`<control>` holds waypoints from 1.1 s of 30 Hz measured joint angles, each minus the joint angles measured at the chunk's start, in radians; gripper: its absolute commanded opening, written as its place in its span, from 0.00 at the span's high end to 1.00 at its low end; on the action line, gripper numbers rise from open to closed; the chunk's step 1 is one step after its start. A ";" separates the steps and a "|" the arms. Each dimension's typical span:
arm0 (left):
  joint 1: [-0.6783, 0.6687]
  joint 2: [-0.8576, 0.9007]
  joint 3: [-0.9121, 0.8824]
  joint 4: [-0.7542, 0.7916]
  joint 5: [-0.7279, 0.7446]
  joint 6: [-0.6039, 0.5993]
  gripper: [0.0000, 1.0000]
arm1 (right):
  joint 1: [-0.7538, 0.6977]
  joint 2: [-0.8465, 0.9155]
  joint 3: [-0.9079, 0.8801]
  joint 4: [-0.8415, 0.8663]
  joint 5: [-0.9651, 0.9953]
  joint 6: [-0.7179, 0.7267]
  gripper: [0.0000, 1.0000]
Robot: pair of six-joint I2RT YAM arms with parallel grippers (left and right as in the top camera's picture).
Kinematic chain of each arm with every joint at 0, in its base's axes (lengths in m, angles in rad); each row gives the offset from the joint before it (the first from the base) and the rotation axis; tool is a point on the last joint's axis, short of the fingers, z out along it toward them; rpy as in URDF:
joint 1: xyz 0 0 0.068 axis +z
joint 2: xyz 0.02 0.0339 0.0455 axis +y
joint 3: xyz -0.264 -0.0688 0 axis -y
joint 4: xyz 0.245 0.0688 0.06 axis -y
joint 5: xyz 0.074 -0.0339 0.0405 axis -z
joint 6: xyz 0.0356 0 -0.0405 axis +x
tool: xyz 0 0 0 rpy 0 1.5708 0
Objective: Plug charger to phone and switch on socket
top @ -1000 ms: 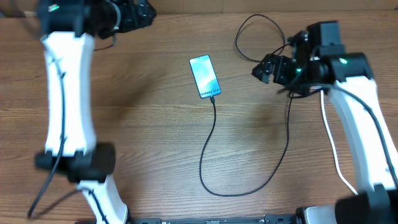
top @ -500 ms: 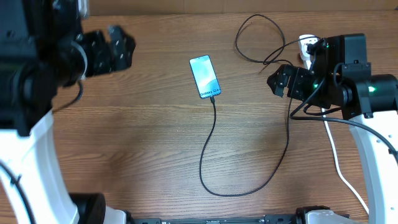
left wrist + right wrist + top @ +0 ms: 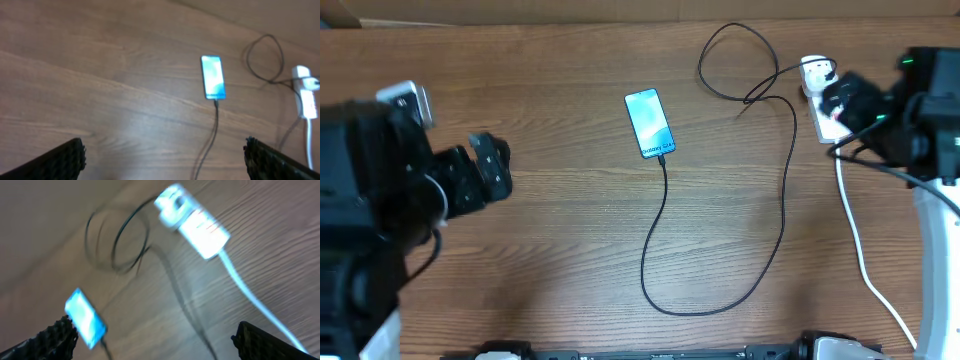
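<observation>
The phone [image 3: 649, 122] lies flat at the table's middle back, its blue-teal screen lit. The charger cable [image 3: 665, 225] has its tip at the phone's lower end, loops forward, rises on the right and reaches the white socket [image 3: 817, 92] at the far right. My left gripper [image 3: 492, 168] is open and empty, well left of the phone. My right gripper [image 3: 850, 98] is open and empty, high over the socket. The left wrist view shows the phone [image 3: 213, 77], cable [image 3: 213, 130] and socket [image 3: 305, 97]. The blurred right wrist view shows the phone [image 3: 85, 317] and socket [image 3: 195, 221].
The socket's thick white lead [image 3: 860, 240] runs from the block down the right side to the table's front edge. The black cable makes a loose loop [image 3: 730, 60] at the back, left of the socket. A pale strip borders the table's back edge.
My left arm has swung from the back left corner forward to mid left. My right arm has drawn back to the right, uncovering the socket. Phone and cable have not moved.
</observation>
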 measured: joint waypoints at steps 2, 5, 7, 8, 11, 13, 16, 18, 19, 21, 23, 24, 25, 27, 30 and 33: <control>0.000 -0.065 -0.150 0.103 -0.005 -0.007 0.03 | -0.046 0.000 0.000 0.019 0.005 0.011 0.00; 0.000 -0.148 -0.358 0.274 -0.005 -0.027 0.00 | -0.082 0.001 0.000 0.034 0.012 0.019 0.00; 0.000 -0.198 -0.500 0.411 -0.005 -0.054 0.00 | -0.087 0.006 0.000 0.051 0.013 0.023 0.00; 0.000 -0.216 -0.563 0.467 -0.005 -0.068 0.01 | -0.088 0.012 0.001 0.066 0.013 0.025 0.00; 0.000 -0.229 -0.692 0.591 -0.005 -0.101 0.00 | -0.087 0.043 0.003 0.111 0.032 0.029 0.00; 0.000 -0.213 -0.751 0.653 -0.005 -0.116 0.00 | -0.087 0.077 0.004 0.141 0.062 0.030 0.00; 0.000 -0.166 -0.789 0.690 -0.005 -0.133 0.01 | -0.087 0.149 0.004 0.188 0.104 0.031 0.00; 0.000 -0.130 -0.794 0.704 -0.005 -0.137 0.00 | -0.087 0.198 0.004 0.222 0.135 0.031 0.00; 0.000 -0.113 -0.794 0.708 -0.005 -0.138 0.00 | -0.087 0.225 0.004 0.242 0.155 0.031 0.00; 0.000 -0.082 -0.794 0.713 -0.005 -0.141 0.00 | -0.087 0.274 0.004 0.291 0.196 0.031 0.00; 0.000 -0.061 -0.794 0.721 -0.005 -0.141 0.00 | -0.087 0.314 0.004 0.336 0.224 0.031 0.00; 0.000 -0.053 -0.794 0.724 -0.005 -0.141 0.00 | -0.087 0.332 0.004 0.356 0.235 0.030 0.00; 0.000 -0.042 -0.794 0.728 -0.005 -0.141 0.00 | -0.088 0.355 0.004 0.377 0.246 0.029 0.00; 0.000 -0.027 -0.794 0.737 -0.005 -0.141 0.00 | -0.087 0.388 0.004 0.417 0.264 0.015 0.00; 0.000 -0.017 -0.795 0.745 -0.005 -0.141 0.00 | -0.087 0.456 0.004 0.483 0.313 -0.008 0.00; 0.000 -0.017 -0.795 0.747 -0.005 -0.141 0.00 | -0.089 0.510 0.004 0.528 0.348 -0.019 0.00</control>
